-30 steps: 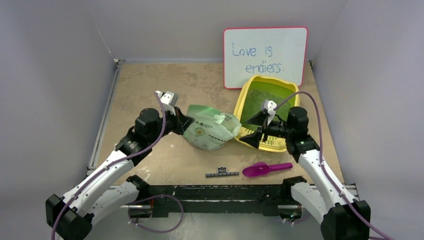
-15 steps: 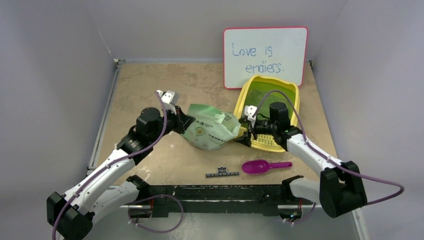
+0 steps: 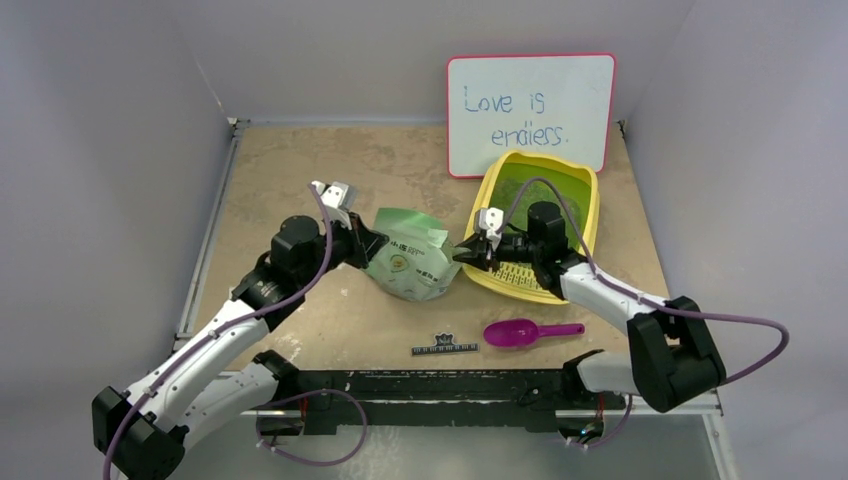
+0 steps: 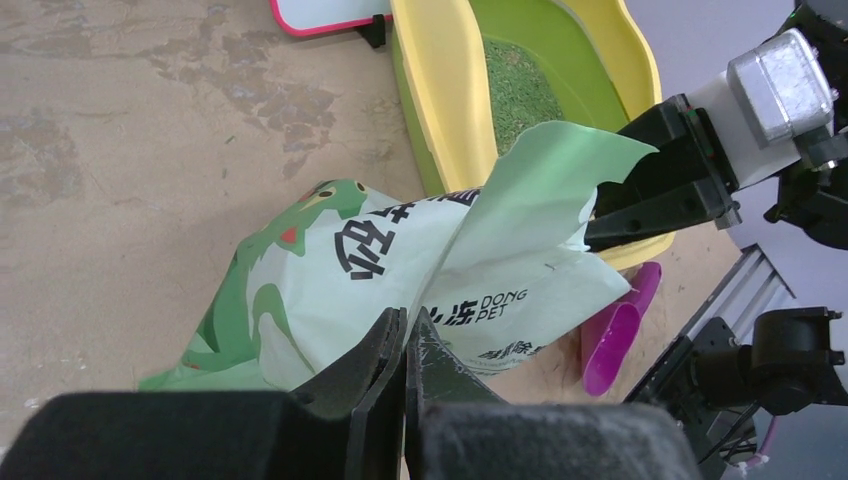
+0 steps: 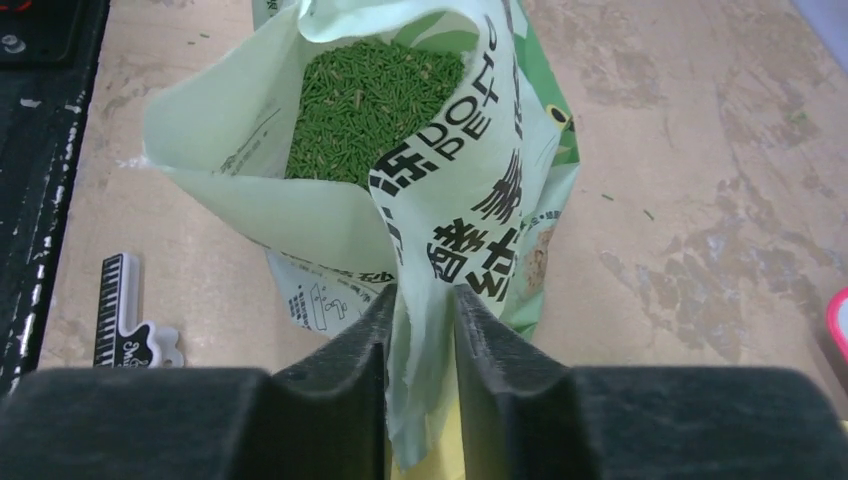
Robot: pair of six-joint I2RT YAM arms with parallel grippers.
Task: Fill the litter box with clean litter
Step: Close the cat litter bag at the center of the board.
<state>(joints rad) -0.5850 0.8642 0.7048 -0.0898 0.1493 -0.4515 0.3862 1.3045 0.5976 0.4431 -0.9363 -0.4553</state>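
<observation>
Litter (image 5: 375,100) in the bag (image 5: 480,200) just beyond right jaws (rim between them)

The board (image 3: 530,112) standing beyond the right claw (image 3: 465,253) bears the blue handwritten words "Love is endless.", and the bag (image 4: 400,260) carries the dark print "DONG PET" just beyond the tips of the left claw (image 4: 405,335), beside larger dark Chinese characters.

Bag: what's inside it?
Through the open mouth of the bag, clean litter shows as green granules in the right wrist view. The bag's walls hide how deep it goes.
</observation>
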